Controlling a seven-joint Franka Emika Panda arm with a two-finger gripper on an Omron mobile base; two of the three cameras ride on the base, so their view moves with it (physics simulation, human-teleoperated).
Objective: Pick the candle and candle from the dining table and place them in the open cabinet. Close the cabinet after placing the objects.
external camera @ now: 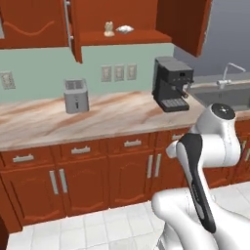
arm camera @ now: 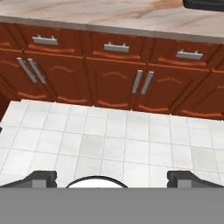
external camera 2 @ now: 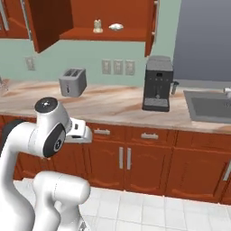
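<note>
A pale cream, knobby candle (external camera: 109, 29) (external camera 2: 97, 26) stands on the shelf of the open wall cabinet (external camera: 124, 38) (external camera 2: 108, 34). Both cabinet doors are swung wide, the left door (external camera: 74, 29) (external camera 2: 49, 20) and the right door (external camera: 189, 24) (external camera 2: 151, 27). My gripper (arm camera: 114, 178) is open with nothing between its fingertips (arm camera: 41, 177). It hangs low in front of the base drawers, well below and short of the cabinet, and faces the tiled floor. The dining table is out of view.
A grey-white oblong object (external camera: 124, 29) (external camera 2: 116, 27) lies beside the candle on the shelf. On the marble counter (external camera: 112, 114) stand a toaster (external camera: 76, 95) (external camera 2: 73, 81) and a black coffee machine (external camera: 171, 83) (external camera 2: 158, 83). A sink (external camera 2: 210, 108) lies to the right. Drawers (arm camera: 116, 48) face me.
</note>
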